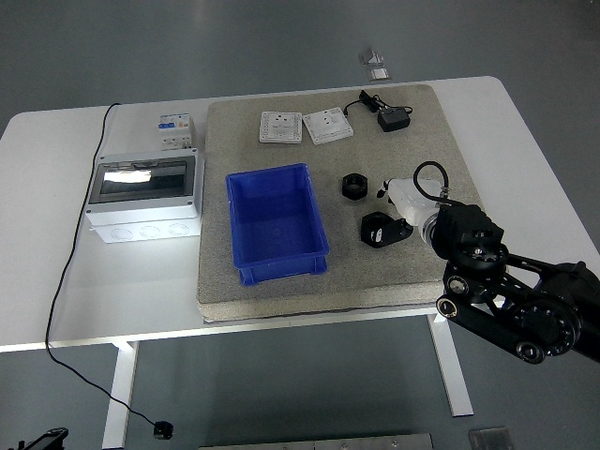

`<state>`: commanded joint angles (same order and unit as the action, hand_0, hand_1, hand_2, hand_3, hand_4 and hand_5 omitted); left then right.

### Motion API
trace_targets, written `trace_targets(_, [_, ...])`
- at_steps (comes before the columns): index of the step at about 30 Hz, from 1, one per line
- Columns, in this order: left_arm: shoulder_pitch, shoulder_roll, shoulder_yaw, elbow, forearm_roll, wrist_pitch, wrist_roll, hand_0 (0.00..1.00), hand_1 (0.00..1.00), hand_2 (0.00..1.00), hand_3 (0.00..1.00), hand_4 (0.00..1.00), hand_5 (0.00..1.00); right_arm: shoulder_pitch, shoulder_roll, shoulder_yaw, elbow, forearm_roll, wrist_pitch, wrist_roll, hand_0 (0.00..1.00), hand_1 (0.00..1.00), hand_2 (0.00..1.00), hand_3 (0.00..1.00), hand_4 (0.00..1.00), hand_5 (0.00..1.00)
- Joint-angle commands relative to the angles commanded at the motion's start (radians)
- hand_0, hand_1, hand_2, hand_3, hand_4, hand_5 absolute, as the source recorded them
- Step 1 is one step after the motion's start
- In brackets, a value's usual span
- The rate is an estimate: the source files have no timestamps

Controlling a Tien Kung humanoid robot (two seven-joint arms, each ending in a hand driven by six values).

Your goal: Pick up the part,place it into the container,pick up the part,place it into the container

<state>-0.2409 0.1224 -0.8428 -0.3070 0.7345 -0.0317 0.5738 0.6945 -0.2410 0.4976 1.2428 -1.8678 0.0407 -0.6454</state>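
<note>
The right robot hand [424,208] sits at the right middle of the frame, over the grey mat [394,272], its black arm [516,300] running in from the lower right corner. The hand looks pale and bulky from here, with a black cable looping over its top, and its black fingers are spread, showing at its left end.

Right at its lower left edge lies a black part [382,230], a large hex nut, lying on the mat just beside the hand; contact between them cannot be made out. A second black part [354,186], ring-shaped like a large nut, rests a little above and to the left of the first, apart from the hand.

Left of both parts, in the middle of the frame, stands the blue container [277,265], an open rectangular bin with nothing in it. Both parts are outside it, on the mat to its right.

Further up the mat, near its top edge, two white switch plates [306,126] lie side by side, and to their right a black power adapter [392,117] with its cord coiled beside it.

Off the mat, at the left of the white tabletop [56,300], there is a grey enclosure box [145,197] with a clear lid, a small white breaker unit [176,129] just above it, and a thin black cable [70,253] trailing down over the near edge to the floor.
</note>
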Motion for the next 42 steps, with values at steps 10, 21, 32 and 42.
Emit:
trace_targets(10, [-0.002, -0.002, -0.003, 0.0, 0.006, -0.001, 0.002, 0.704, 0.717, 0.754, 0.657, 0.828, 0.671, 0.011, 0.018, -0.041, -0.029, 0.034, -0.044, 0.0, 0.818, 0.561, 0.801, 0.792, 0.834, 0.336])
trace_targets(21, [-0.005, -0.001, 0.002, 0.001, 0.009, 0.001, -0.009, 0.705, 0.716, 0.752, 0.657, 0.827, 0.671, 0.01, 0.026, -0.069, -0.074, -0.02, -0.103, 0.029, 0.643, 0.271, 0.549, 0.587, 0.238, 0.002])
trace_targets(32, [-0.006, 0.001, 0.008, 0.0, 0.011, 0.003, -0.017, 0.704, 0.716, 0.747, 0.658, 0.827, 0.672, 0.031, 0.018, -0.058, -0.091, -0.036, -0.227, 0.114, 0.638, 0.256, 0.537, 0.591, 0.171, 0.002])
trace_targets(42, [-0.004, 0.004, -0.012, -0.003, 0.049, -0.002, -0.006, 0.704, 0.713, 0.747, 0.66, 0.828, 0.674, 0.17, 0.069, -0.189, -0.042, 0.095, -0.457, 0.329, 0.665, 0.285, 0.539, 0.594, 0.175, 0.002])
